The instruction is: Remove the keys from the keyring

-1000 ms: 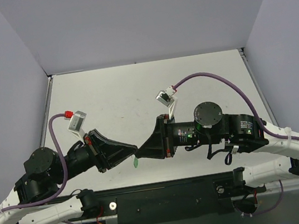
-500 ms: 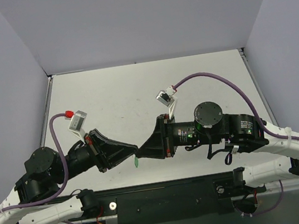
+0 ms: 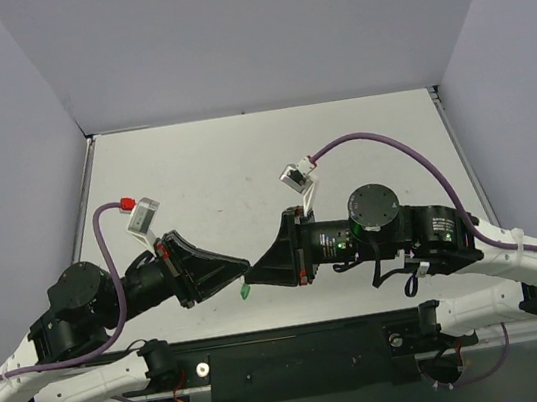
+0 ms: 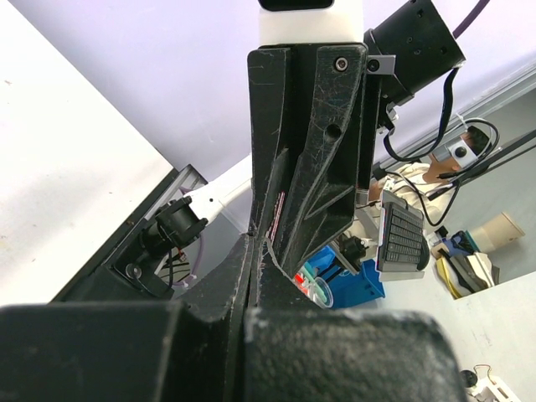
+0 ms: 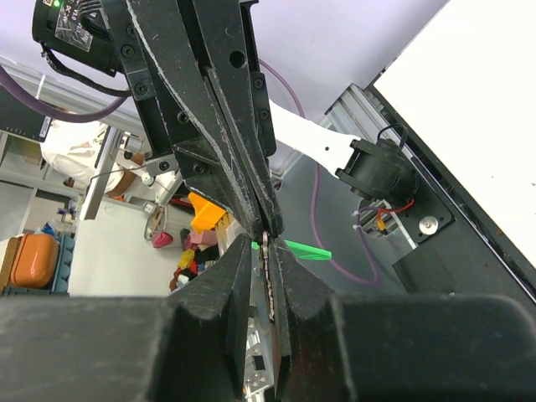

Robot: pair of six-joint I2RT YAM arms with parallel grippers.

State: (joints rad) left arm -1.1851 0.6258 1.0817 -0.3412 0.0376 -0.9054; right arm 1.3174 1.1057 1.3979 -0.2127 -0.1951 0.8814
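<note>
white table (image 3: 243, 164); left gripper (image 3: 244, 263), right gripper (image 3: 251, 275) pinched, tips meeting; keyring (image 3: 246, 290) dangling.

The right claw (image 4: 270, 224) comes down from the top of the frame, black and scuffed, with a white block above it. Its two fingers lie pressed together, only a narrow slit between them, and a faint reddish line shows inside that slit. Directly below it, the left claw (image 4: 252, 251) rises from the bottom edge, jaws likewise closed, its tip touching the right claw's tip. A thin silver sliver (image 4: 277, 255) pokes out just below and right of the right claw's tip; what it is cannot be told. Left of the right claw lies the white counter (image 4: 59, 167). To its right sits a dark keyboard (image 4: 403, 239).
</note>
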